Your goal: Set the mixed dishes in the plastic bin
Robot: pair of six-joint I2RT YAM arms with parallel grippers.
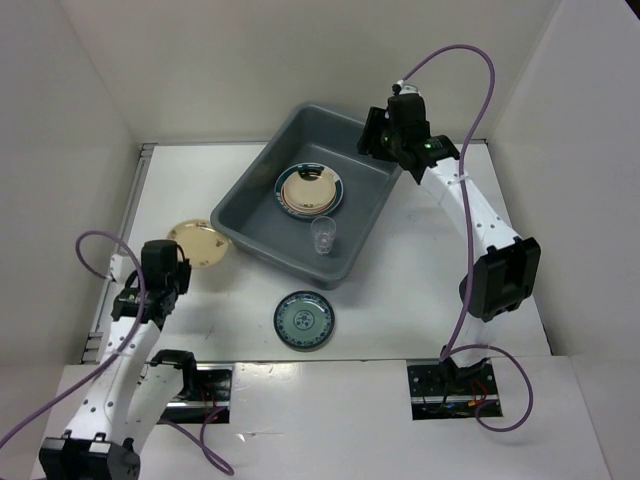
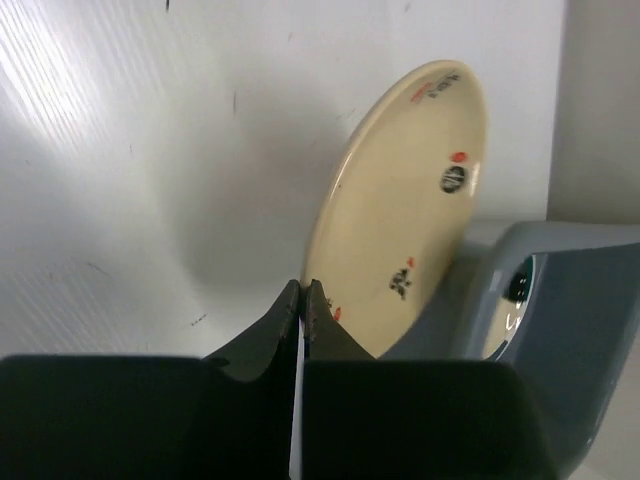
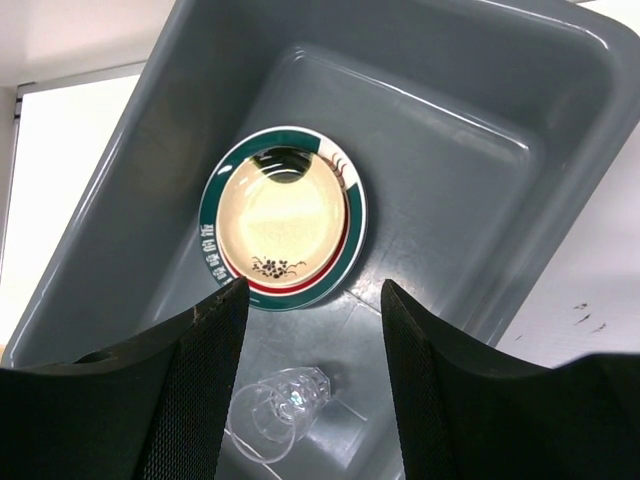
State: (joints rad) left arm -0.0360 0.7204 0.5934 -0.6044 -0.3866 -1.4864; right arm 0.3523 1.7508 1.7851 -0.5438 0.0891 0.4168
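Observation:
The grey plastic bin (image 1: 250,175) stands at mid-table. On its floor lie a beige plate stacked on a white plate with a green and red rim (image 1: 310,190), and a clear cup (image 1: 323,236). A second beige plate (image 1: 198,245) is held tilted in the air by my left gripper, beside the bin's left end. A dark teal patterned plate (image 1: 304,320) lies on the table in front of the bin. My left gripper (image 1: 168,270) is shut, its tips (image 2: 303,293) at the near rim of the tilted beige plate (image 2: 405,210). My right gripper (image 1: 385,132) is open and empty above the bin's far right end, facing the stack (image 3: 285,215) and the cup (image 3: 280,405).
White walls enclose the table on the left, back and right. A purple cable loops above the right arm (image 1: 470,60), and another loops beside the left arm (image 1: 95,250). A metal rail (image 1: 135,190) runs along the table's left edge.

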